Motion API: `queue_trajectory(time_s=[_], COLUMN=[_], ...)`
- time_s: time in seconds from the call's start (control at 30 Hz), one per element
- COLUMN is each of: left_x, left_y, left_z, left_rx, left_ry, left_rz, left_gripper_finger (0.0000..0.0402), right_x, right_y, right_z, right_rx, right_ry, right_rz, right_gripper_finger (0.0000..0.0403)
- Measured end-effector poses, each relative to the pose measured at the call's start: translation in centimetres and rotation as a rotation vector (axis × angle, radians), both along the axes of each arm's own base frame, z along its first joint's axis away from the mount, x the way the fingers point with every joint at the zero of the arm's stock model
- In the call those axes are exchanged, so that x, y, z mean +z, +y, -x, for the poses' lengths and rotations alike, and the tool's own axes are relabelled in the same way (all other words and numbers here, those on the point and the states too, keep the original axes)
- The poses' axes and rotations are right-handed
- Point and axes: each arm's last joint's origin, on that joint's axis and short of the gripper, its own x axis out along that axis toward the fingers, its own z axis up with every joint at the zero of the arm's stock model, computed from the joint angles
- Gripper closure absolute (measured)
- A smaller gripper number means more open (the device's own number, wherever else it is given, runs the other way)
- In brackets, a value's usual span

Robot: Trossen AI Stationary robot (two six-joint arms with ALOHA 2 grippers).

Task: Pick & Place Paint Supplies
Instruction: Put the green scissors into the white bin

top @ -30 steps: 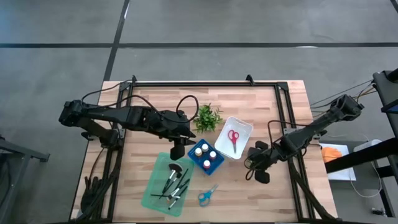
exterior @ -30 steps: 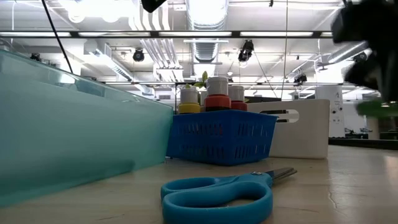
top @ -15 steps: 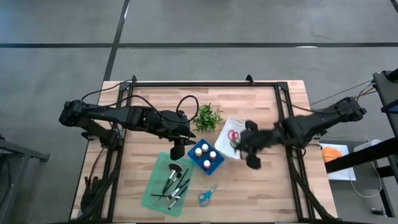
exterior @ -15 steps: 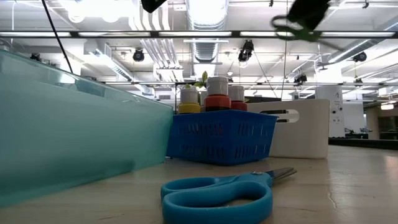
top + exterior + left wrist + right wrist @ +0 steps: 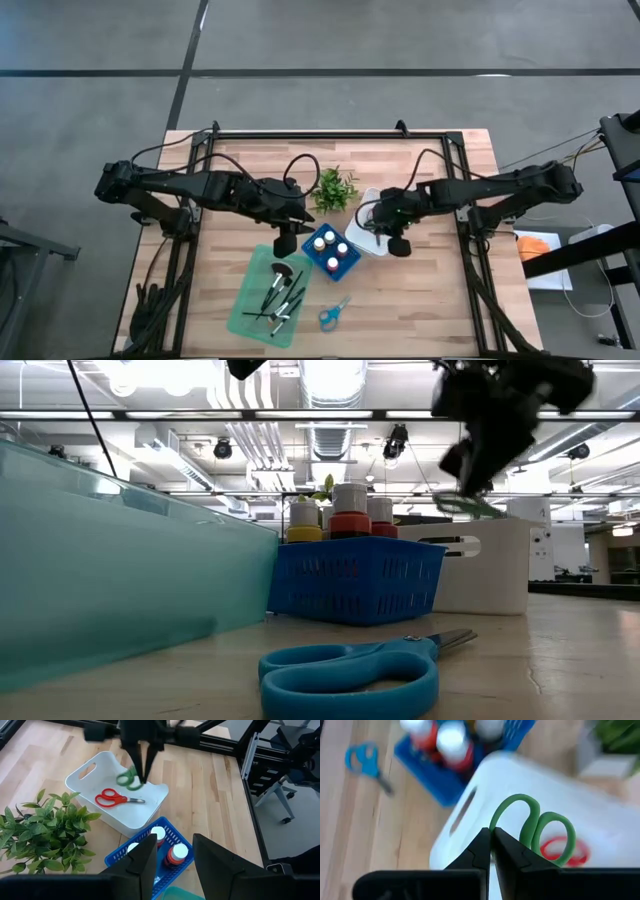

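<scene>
My right gripper (image 5: 379, 224) is shut on small green scissors (image 5: 535, 829) above the white bin (image 5: 95, 772), where red scissors (image 5: 117, 799) lie. The green scissors also show in the left wrist view (image 5: 129, 777) and the low view (image 5: 466, 506). My left gripper (image 5: 172, 865) is open and empty, above the gap between the teal tray (image 5: 262, 300) of dark brushes and the blue basket (image 5: 345, 262) of paint bottles (image 5: 350, 512). Blue scissors (image 5: 334, 313) lie flat on the table near its front edge. My right gripper pinches the green scissors between its two shut fingers (image 5: 482, 851). The gripped part is hidden by the fingers; the two handle loops (image 5: 517, 815) stick out past the fingertips. The fingers point down from above. The scissors hang clear over the white bin.
A small leafy green plant (image 5: 335, 188) stands just behind the bin and basket. A black frame (image 5: 330, 134) runs along the table's far and side edges. Bare wood lies at the table's front right (image 5: 420, 310).
My right gripper has carried the green scissors from the table's right side toward its left and far edges. It now stands over the white bin, with the scissors clear of the table throughout.
</scene>
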Motion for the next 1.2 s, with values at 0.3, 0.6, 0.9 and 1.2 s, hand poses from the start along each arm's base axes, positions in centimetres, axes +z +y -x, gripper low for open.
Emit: queue_trajectory(time_s=[0.3,0.6,0.9,1.2], left_x=[0.0,0.1,0.1,0.1], left_y=[0.0,-0.1,-0.3,-0.5], left_z=[0.0,0.0,0.0,0.0], left_rx=[0.0,0.023,0.021,0.015], left_ry=[-0.002,-0.003,-0.008,-0.007], left_rz=[0.002,0.033,0.04,0.04], left_gripper_finger=[0.0265,0.0265,0.0265,0.0265], right_x=[-2.6,-3.5,-6.4,-6.3], right_y=[-0.1,-0.1,-0.2,-0.6], right_z=[0.5,-0.6,-2.1,-2.9], right_rx=[0.034,0.061,0.056,-0.01], right_ry=[0.001,-0.014,0.069,0.058], right_rz=[-0.011,0.004,0.014,-0.017], right_gripper_finger=[0.0392,0.0392,0.0392,0.0374])
